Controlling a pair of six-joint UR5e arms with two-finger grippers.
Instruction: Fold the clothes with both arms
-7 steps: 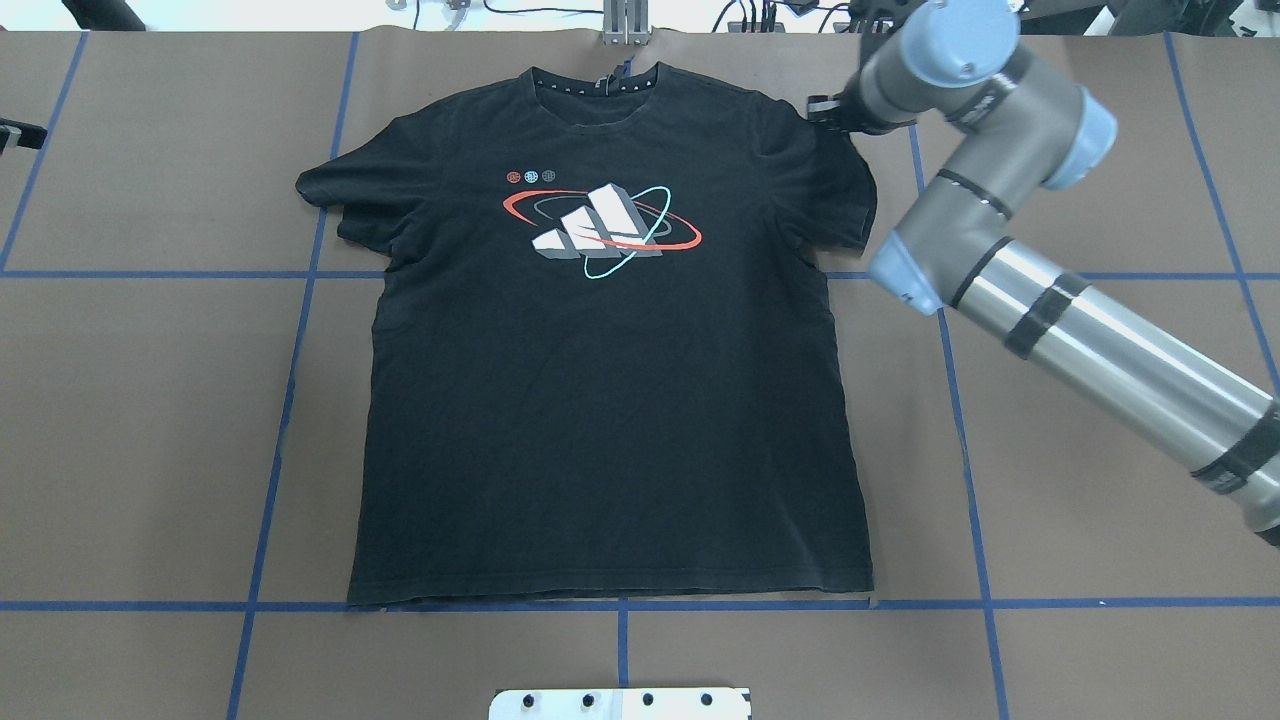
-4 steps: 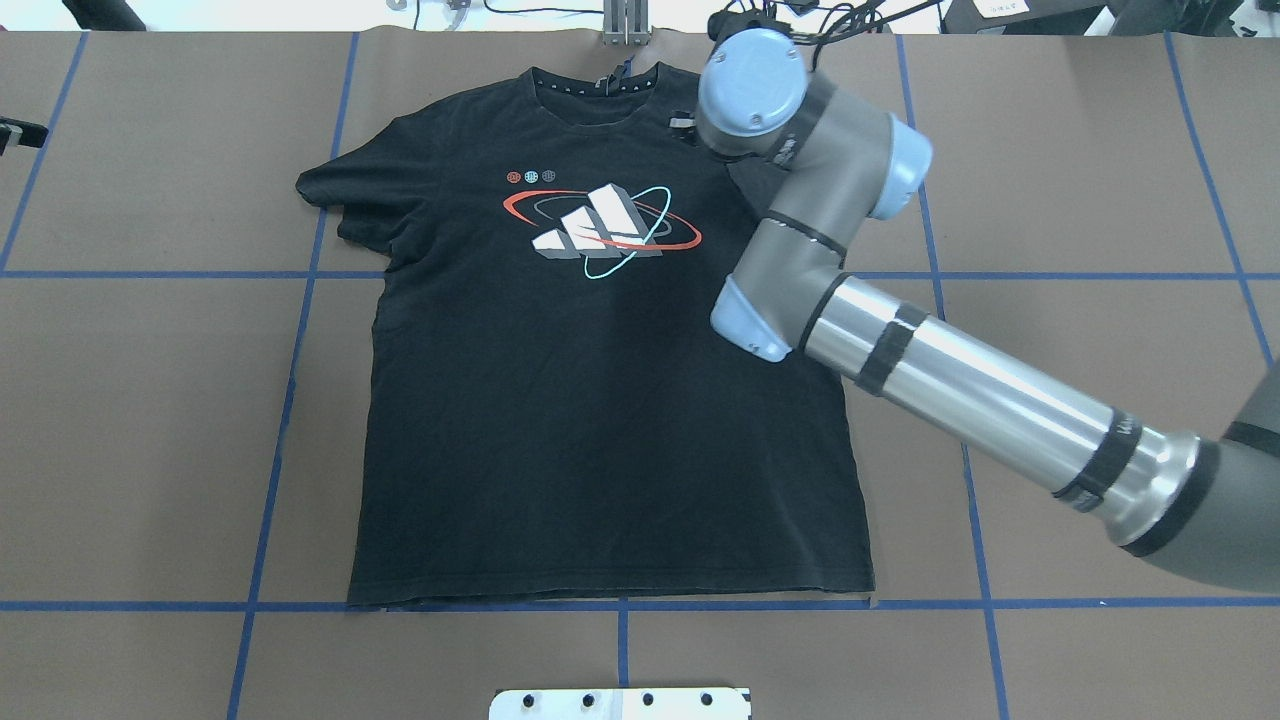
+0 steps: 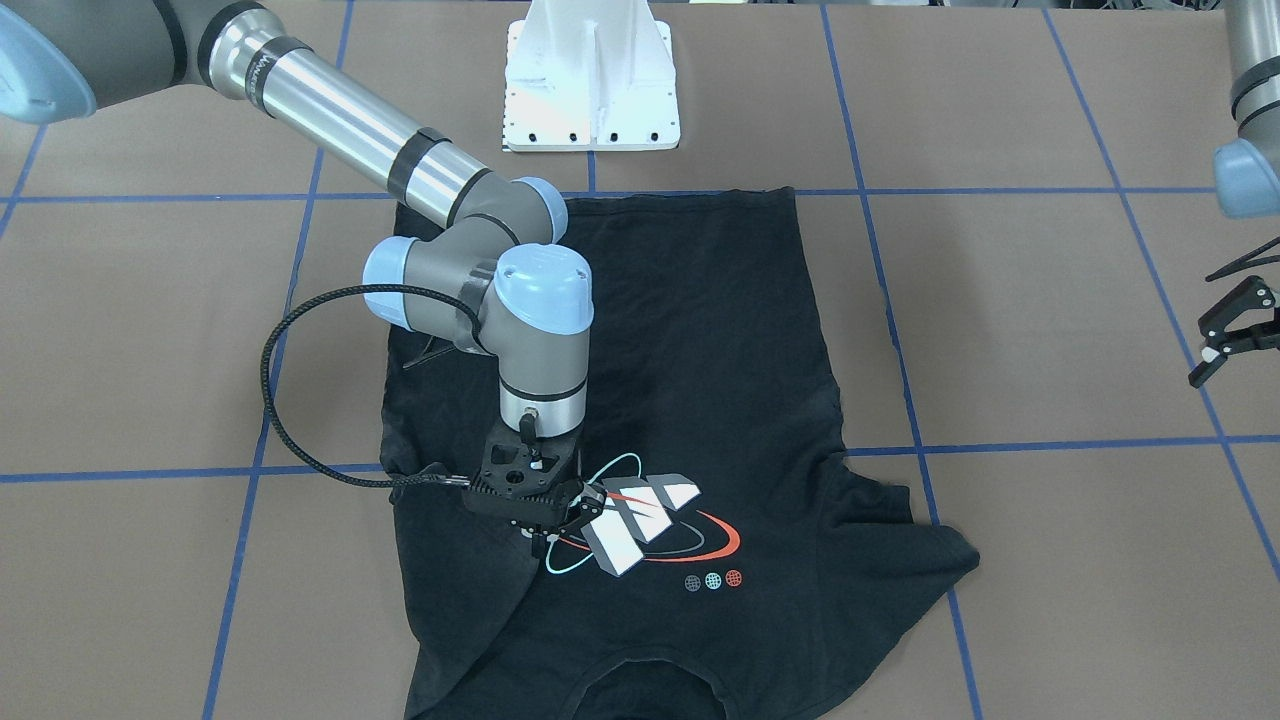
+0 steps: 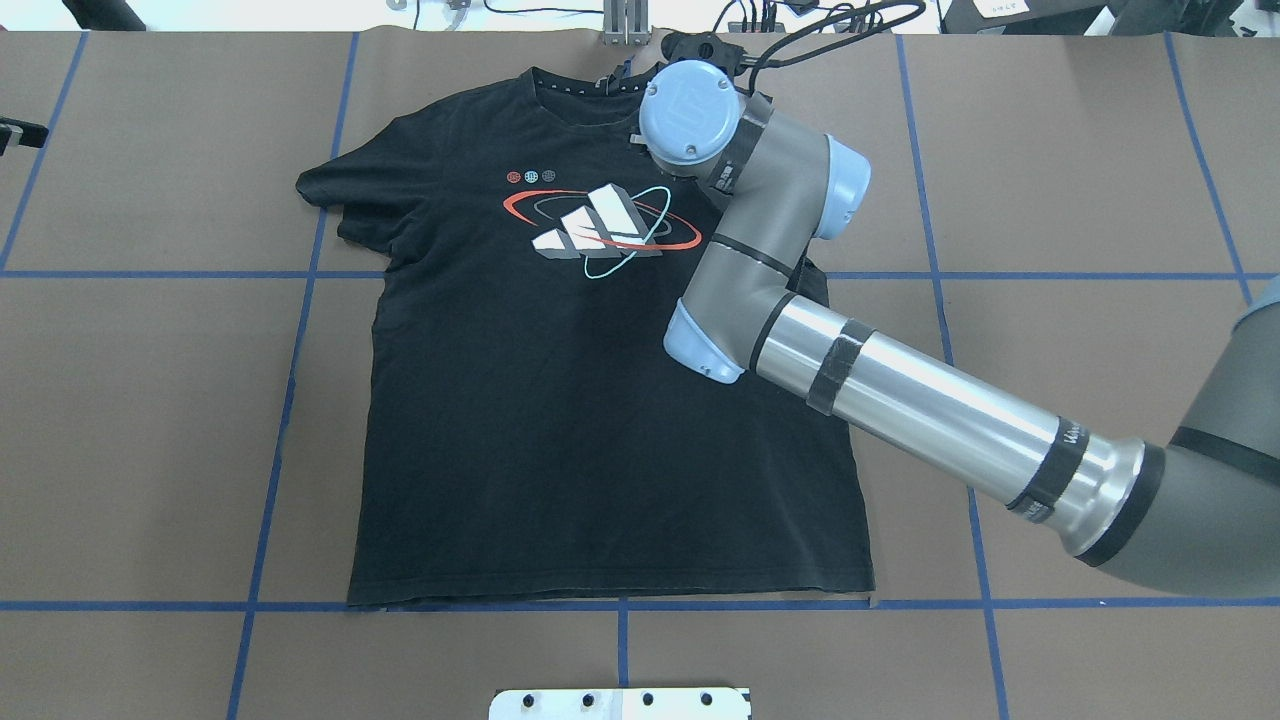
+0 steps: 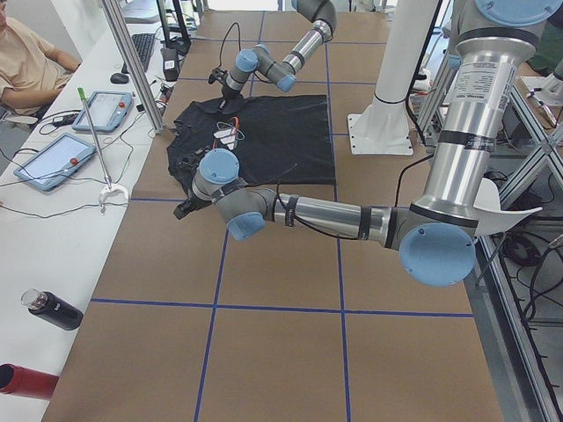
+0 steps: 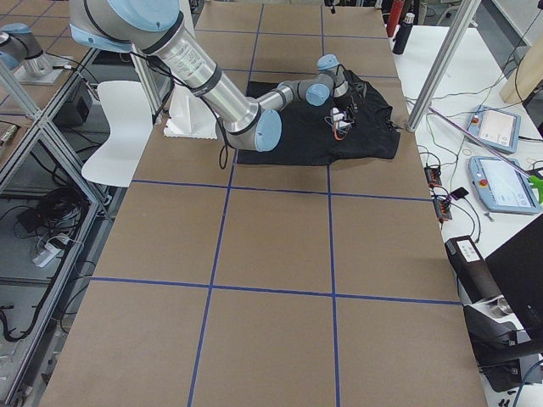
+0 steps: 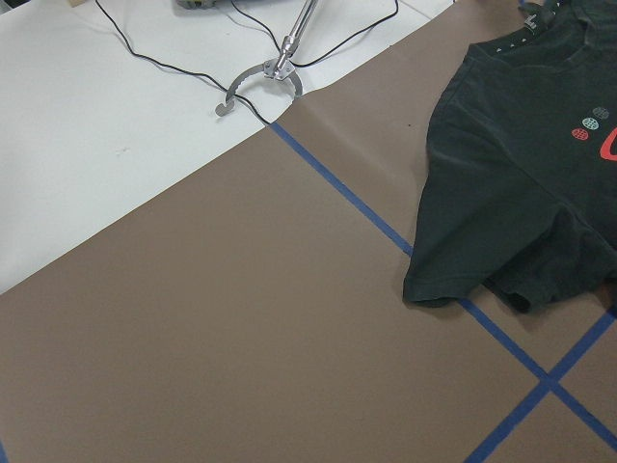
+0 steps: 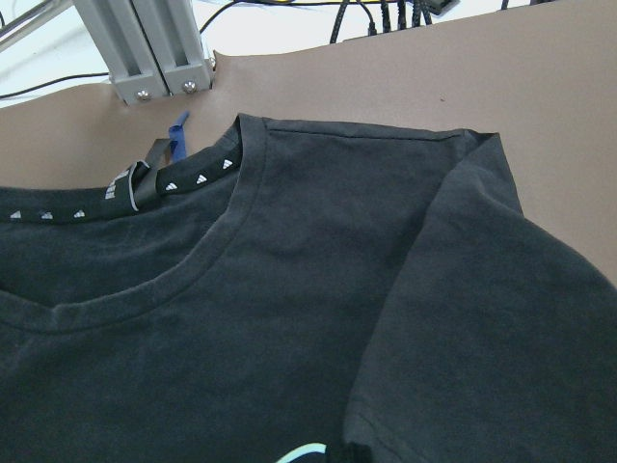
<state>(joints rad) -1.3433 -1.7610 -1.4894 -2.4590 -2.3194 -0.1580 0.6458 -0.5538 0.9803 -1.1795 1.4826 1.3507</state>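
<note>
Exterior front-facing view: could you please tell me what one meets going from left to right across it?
The black cable loop → right end effector → three small dots on the T-shirt → its spread sleeve → left end effector.

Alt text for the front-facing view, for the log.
The right gripper pinches a sleeve of the black T-shirt, folded in onto the chest beside the print. The left gripper hangs open off to the side, over the table.

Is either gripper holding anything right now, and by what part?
The right gripper pinches the black T-shirt by the edge of its sleeve, folded in over the chest. The left gripper is open beside the shirt, holding nothing.
</note>
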